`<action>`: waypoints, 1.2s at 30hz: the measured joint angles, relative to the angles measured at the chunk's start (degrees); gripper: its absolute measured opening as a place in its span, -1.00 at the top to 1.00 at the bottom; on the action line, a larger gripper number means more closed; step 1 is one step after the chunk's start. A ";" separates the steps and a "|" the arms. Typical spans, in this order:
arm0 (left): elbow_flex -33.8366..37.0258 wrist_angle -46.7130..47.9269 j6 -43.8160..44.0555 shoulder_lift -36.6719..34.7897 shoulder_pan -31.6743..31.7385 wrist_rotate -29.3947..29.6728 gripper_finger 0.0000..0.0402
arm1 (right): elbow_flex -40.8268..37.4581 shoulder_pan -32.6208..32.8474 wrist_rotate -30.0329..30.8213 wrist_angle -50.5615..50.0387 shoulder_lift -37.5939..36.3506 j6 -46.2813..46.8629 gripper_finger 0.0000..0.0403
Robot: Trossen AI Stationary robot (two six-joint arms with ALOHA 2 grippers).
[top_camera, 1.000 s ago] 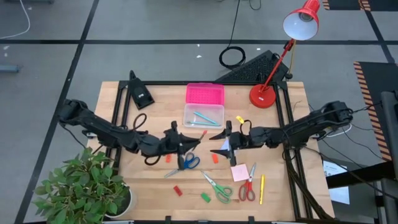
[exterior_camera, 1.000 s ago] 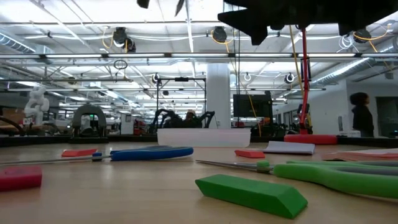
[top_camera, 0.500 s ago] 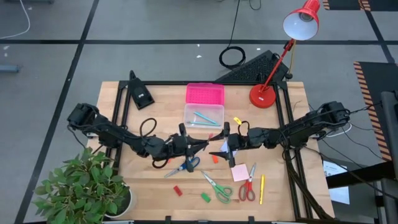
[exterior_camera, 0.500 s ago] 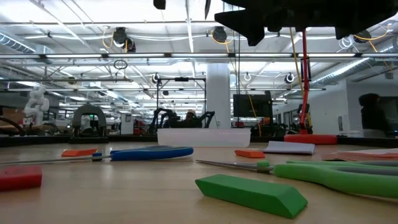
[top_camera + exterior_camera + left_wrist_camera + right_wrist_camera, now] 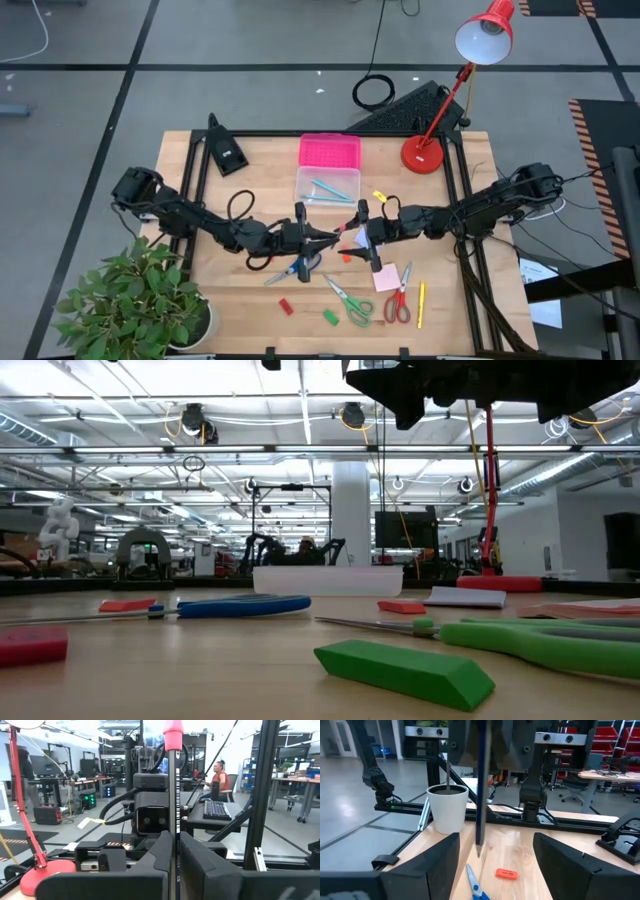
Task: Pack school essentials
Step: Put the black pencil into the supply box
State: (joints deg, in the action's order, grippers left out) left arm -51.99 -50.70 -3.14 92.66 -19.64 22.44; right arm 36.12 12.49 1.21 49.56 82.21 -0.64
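Note:
A dark pencil [image 5: 172, 795] with a pink eraser end [image 5: 173, 727] stands upright above the middle of the table. My left gripper [image 5: 175, 865] is shut on it. Its sharp tip [image 5: 479, 854] hangs clear above the wood. My right gripper [image 5: 492, 870] faces it from the table's right, open, with a finger on either side of the pencil and apart from it. In the high view the left gripper [image 5: 320, 238] and the right gripper [image 5: 360, 235] nearly meet. Blue scissors [image 5: 300, 265], green scissors [image 5: 350, 300], red scissors [image 5: 398, 305] and a pink notepad [image 5: 387, 277] lie flat on the table. My left gripper pinches the pencil's shaft [image 5: 173, 851] between its two fingers. The fingers reach in level from the table's left and lie across the pencil. The pencil stands upright in the hold, eraser end above the fingers and tip below, lifted clear of the table.
The clear box [image 5: 328, 186] with teal pens inside and its pink lid [image 5: 329, 151] sit behind the grippers. A red lamp [image 5: 425, 153] stands at the far right and a potted plant [image 5: 130, 300] at the near left. Small erasers [image 5: 330, 317] and a yellow pencil [image 5: 421, 303] lie near the front.
My left gripper has carried the upright pencil toward the table's right edge, up to the open right gripper. The pencil has stayed upright and clear of the table.

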 joint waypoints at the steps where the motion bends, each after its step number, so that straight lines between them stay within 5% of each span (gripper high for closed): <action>1: 0.00 0.03 0.01 0.00 0.15 -0.13 0.88 | 0.00 0.00 -0.02 -0.01 0.00 -0.01 -0.24; 12: -0.02 -0.44 -0.85 -0.02 1.15 -0.20 0.88 | 0.00 0.00 -1.42 -0.04 0.00 1.46 -0.24; 18: -0.02 -0.16 1.27 -0.02 3.52 -6.50 0.88 | 0.00 0.00 -1.40 0.93 0.00 1.49 -0.20; 36: -0.02 -0.09 1.92 -0.02 4.13 -7.53 0.88 | 0.02 -0.04 -1.33 5.42 0.00 2.77 0.50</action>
State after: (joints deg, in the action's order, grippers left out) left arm -52.01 -50.78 -1.21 92.64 -15.51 14.92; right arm 36.14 12.45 -0.12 54.97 82.21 2.13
